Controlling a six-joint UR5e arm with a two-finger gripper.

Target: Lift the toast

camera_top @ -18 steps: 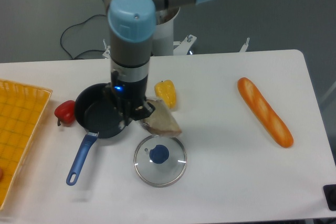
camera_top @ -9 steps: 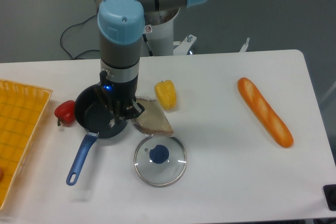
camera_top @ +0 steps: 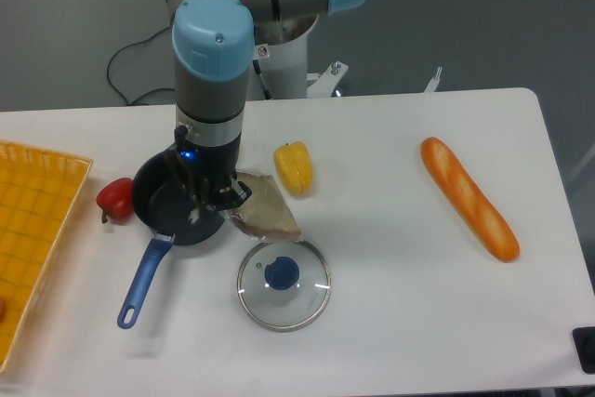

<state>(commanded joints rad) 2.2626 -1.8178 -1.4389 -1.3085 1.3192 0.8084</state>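
At the far left edge of the frame, an orange mesh tray (camera_top: 37, 230) sits partly cut off, and just right of it a red pepper (camera_top: 114, 198) rests touching the rim of a black frying pan (camera_top: 158, 202) whose blue handle (camera_top: 141, 283) angles toward the lower left. Over the pan's right side hangs the gripper (camera_top: 223, 204) of the grey-and-blue arm (camera_top: 212, 72), its fingers closed on the left edge of the toast (camera_top: 268, 215), which tilts in its clear wrapping well above the table (camera_top: 390, 323), left of centre and beside the pan. Against the view a second ago, the arm has swung leftward and the slice has travelled with it, drawing away from the yellow bell pepper (camera_top: 293, 166) it nearly touched and now sitting closer to the pan; in the last half second the change is slight, the slice shifting a little and tipping. That the bread follows the fingers suggests the grasp has taken hold, and the pick-up appears well along, though exactly how far the slice clears the tabletop cannot be told from this angle. Below it lies a glass lid (camera_top: 283, 284) with a blue knob, close under the toast's lower corner in the view. At the right, well apart from everything else, an orange baguette (camera_top: 468, 196) lies diagonally. No brand name or legible writing shows; a small round red-bordered sticker on the arm's white base is too small to read.
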